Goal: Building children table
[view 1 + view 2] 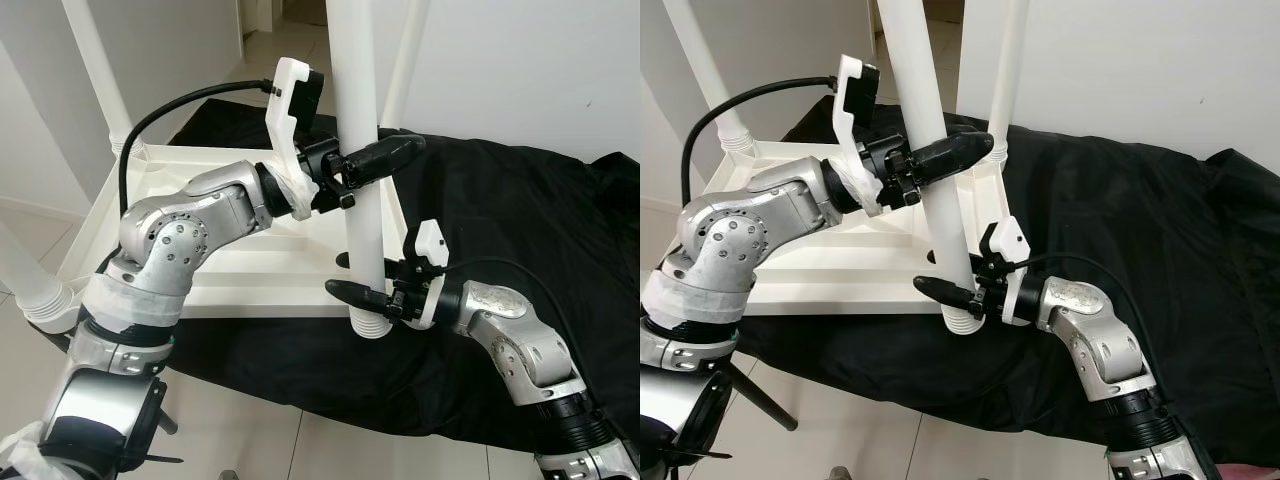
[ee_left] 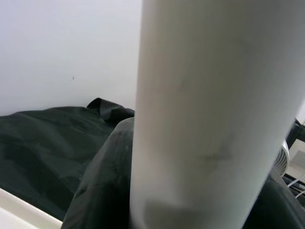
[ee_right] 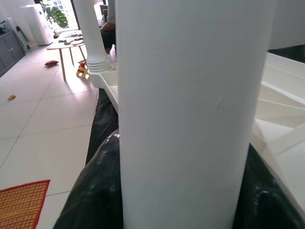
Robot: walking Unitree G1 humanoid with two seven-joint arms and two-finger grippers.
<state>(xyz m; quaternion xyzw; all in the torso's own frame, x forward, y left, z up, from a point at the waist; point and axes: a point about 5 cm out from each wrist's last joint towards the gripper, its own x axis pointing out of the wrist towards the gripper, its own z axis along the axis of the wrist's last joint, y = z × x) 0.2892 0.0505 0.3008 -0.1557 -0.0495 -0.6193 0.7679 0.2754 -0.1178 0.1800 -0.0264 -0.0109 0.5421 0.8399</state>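
Both grippers are clamped on the same upright white table leg. The left gripper holds it higher up, black fingers either side of the tube. The right gripper grips it low, just above the ribbed end, one finger reaching past the leg on the left.

The wrist views show the leg close up between dark finger surfaces; the right wrist view also takes in tiled floor, another leg seated in its corner socket and a red mat. The head views give the wider layout: the held leg is in the air by the near right corner of the upturned white tabletop. The tabletop rests on a black cloth spread over a table, with other legs already standing at the far corners.
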